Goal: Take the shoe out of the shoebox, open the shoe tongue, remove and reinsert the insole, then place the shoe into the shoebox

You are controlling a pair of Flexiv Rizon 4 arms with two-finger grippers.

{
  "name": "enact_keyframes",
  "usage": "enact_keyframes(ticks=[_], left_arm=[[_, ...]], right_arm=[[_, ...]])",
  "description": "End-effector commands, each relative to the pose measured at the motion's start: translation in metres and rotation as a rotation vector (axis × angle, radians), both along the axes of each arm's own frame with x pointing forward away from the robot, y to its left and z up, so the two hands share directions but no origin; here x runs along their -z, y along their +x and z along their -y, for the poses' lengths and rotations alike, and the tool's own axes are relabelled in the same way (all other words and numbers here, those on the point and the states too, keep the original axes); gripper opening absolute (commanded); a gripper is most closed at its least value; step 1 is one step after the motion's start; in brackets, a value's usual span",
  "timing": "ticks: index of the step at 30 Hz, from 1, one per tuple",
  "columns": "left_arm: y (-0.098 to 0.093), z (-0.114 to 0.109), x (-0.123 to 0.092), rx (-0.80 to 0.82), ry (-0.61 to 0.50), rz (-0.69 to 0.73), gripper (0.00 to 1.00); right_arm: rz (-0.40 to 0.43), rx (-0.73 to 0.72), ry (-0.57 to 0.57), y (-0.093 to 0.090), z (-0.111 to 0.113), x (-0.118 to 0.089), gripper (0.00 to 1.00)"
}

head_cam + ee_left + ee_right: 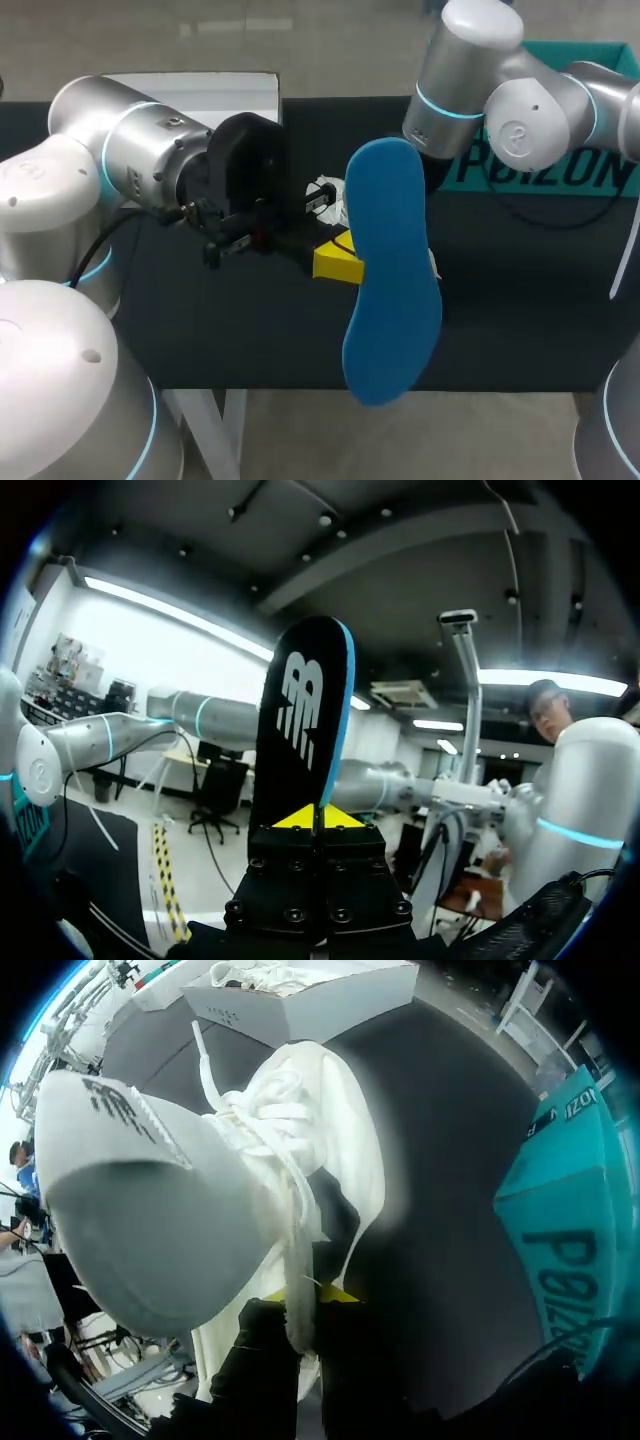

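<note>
My left pincer is clenched on a blue insole, gripping it by one long edge above the dark worktop. In the left wrist view the insole stands upright between the yellow tips, its black top face towards the camera and its blue edge showing.

My right arm comes in from the far right corner and drops behind the insole. Its pincer is clamped on a white shoe, pinching a white strip at the shoe's opening. The grey tongue is pulled out wide. In the head view the shoe is mostly hidden by the insole.

A white shoebox sits at the far left of the worktop. A teal box stands at the far right.
</note>
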State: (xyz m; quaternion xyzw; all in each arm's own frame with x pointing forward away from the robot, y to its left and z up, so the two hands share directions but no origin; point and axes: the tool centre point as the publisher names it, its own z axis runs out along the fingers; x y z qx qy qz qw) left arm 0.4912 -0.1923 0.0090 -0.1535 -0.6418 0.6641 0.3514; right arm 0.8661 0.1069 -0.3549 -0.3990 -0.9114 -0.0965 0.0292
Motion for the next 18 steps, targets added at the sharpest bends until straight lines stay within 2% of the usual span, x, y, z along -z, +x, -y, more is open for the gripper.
enact_keyframes(ticks=[1, 5, 8, 12, 18], left_arm=[[0.001, 0.002, 0.001, 0.003, -0.003, -0.001, 0.0], [0.001, 0.002, 0.001, 0.003, -0.003, -0.001, 0.0], [0.001, 0.002, 0.001, 0.003, -0.003, -0.001, 0.0], [0.001, 0.002, 0.001, 0.003, -0.003, -0.001, 0.0], [0.001, 0.002, 0.001, 0.003, -0.003, -0.001, 0.0]], right_arm=[[0.077, 0.66, 0.214, -0.009, 0.009, -0.008, 0.0], [0.056, 0.633, 0.234, -0.009, 0.011, -0.014, 0.0], [0.01, 0.605, 0.244, -0.008, 0.007, -0.015, 0.0], [-0.049, 0.582, 0.259, -0.007, 0.002, -0.007, 0.0], [-0.092, 0.532, 0.269, -0.006, 0.002, 0.006, 0.0]])
